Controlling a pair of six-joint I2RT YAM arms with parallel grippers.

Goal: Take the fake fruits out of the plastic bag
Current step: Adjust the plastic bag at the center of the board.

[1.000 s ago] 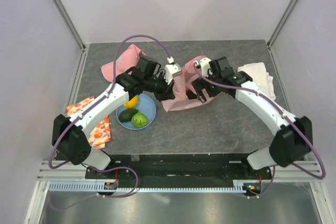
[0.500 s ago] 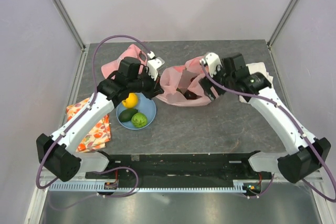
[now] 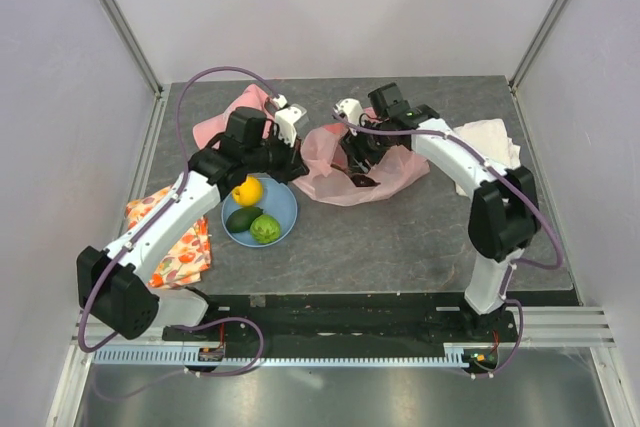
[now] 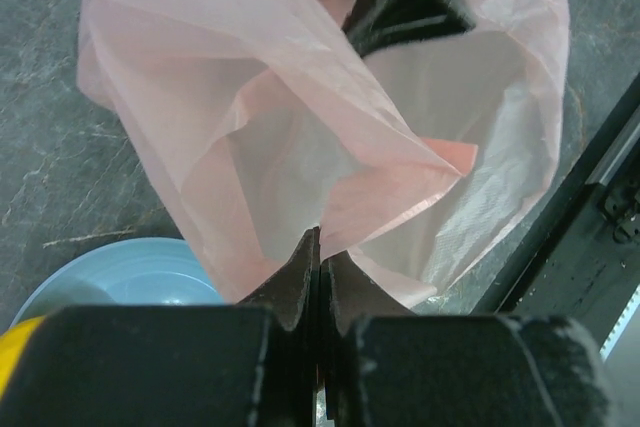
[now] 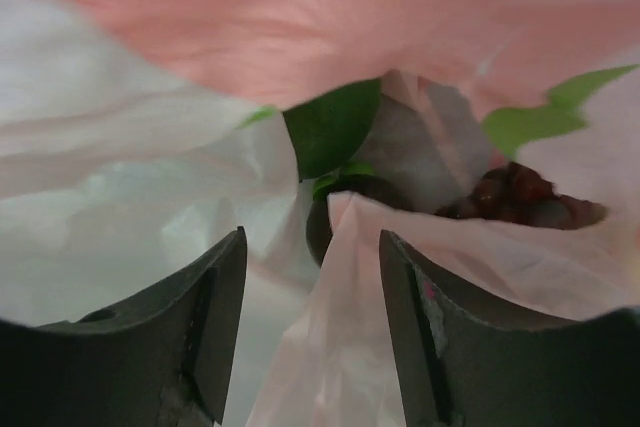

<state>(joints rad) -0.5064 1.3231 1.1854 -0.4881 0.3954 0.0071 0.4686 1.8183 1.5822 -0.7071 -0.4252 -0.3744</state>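
Observation:
The translucent pink plastic bag (image 3: 335,179) lies mid-table with its mouth held open. My left gripper (image 3: 296,167) is shut on the bag's left edge (image 4: 345,207), just beyond the blue plate (image 3: 285,209). My right gripper (image 3: 357,163) reaches into the bag mouth, jaws apart, with a fold of bag film (image 5: 350,277) between them. Deep inside the bag lie a dark purple fruit (image 5: 322,219) with a green leaf and the red grape bunch (image 5: 520,197). On the plate sit the yellow lemon (image 3: 247,190), a dark green avocado (image 3: 242,218) and a green round fruit (image 3: 265,229).
A pink cap (image 3: 222,125) lies behind my left arm. A white cloth (image 3: 492,139) sits at the right rear. An orange patterned cloth (image 3: 178,242) lies at the left, near the plate. Frame posts and walls enclose the table.
My left gripper closed on the bag's edge and drew it left toward the plate. My right arm swung in over the bag and pushed into its mouth, jaws narrowing.

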